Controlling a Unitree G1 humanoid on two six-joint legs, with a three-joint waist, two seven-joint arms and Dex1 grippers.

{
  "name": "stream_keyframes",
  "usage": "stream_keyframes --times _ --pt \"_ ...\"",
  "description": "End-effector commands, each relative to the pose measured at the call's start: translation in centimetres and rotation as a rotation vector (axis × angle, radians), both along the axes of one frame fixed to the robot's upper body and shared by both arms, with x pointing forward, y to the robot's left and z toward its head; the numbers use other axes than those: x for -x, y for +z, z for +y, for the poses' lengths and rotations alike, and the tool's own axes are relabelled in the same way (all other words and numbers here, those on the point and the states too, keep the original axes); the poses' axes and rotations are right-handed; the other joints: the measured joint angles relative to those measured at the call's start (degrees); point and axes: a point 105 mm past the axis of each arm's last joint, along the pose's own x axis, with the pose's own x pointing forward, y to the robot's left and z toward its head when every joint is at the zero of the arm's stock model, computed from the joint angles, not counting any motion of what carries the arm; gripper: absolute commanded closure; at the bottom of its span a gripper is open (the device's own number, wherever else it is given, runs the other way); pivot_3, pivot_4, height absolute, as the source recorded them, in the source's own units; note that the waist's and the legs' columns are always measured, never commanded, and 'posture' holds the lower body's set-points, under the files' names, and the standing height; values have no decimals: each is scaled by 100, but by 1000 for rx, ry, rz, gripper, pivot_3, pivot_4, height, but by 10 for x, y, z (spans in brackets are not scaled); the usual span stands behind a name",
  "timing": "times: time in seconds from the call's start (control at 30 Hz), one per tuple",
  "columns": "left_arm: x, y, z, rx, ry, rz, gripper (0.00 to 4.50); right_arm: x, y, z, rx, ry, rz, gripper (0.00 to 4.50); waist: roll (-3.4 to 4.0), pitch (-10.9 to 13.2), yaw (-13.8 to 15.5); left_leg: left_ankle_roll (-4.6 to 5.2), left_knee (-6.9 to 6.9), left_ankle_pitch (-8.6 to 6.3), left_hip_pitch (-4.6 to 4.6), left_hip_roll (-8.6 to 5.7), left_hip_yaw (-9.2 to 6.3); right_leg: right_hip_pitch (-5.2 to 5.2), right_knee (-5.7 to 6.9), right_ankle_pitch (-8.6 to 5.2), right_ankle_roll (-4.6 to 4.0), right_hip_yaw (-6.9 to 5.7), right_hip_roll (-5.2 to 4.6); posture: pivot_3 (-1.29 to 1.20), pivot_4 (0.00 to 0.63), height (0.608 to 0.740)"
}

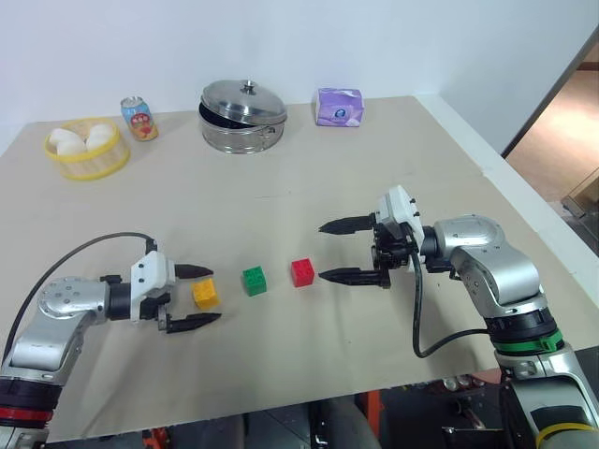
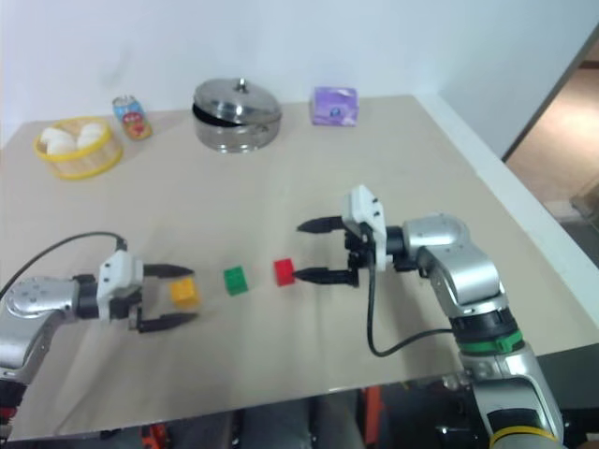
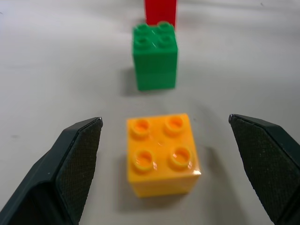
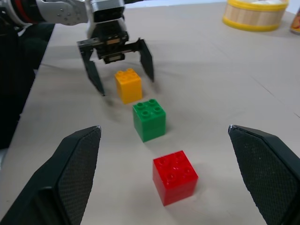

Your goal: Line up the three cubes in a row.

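Yellow cube (image 1: 206,293) sits nearest me on the desk (image 1: 309,187), between the spread fingers of my left tool (image 1: 193,296), which touch nothing. Just beyond it stand the green cube (image 1: 254,280) and then the red cube (image 1: 302,272), the three apart in a near-straight row. My right tool (image 1: 342,251) hovers beside the red cube, fingers wide and empty.
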Motion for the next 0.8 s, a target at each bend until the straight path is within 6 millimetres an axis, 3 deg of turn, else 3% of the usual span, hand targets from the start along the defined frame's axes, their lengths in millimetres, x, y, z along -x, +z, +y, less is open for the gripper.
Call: stream_keyframes --times 0.03,0.27,0.4,0.53,0.8 --pt "2 33 -1 18 18 -101 33 8 17 4 -21 47 -55 0 0 0 0 0 0 0 0 0 0 0 0 0 0 0 0 0 150 740" --pt "16 53 -28 117 38 -140 33 19 21 6 -42 73 -75 0 0 0 2 0 -1 0 0 0 2 1 -1 -1 1 4 0 0 150 740" --pt "17 49 -34 200 124 -70 33 16 19 -6 -34 26 -70 0 -1 0 2 0 5 0 1 0 1 7 0 2 4 5 0 0 150 740" --pt "13 39 -14 142 184 -12 33 10 18 -27 4 -30 -52 0 -1 0 1 0 15 0 3 -1 1 7 0 6 5 5 2 0 150 740" --pt "-16 53 34 165 400 -50 33 -13 35 -62 -40 -268 -96 0 -1 0 1 1 16 1 7 0 0 7 0 10 0 5 2 0 150 740"
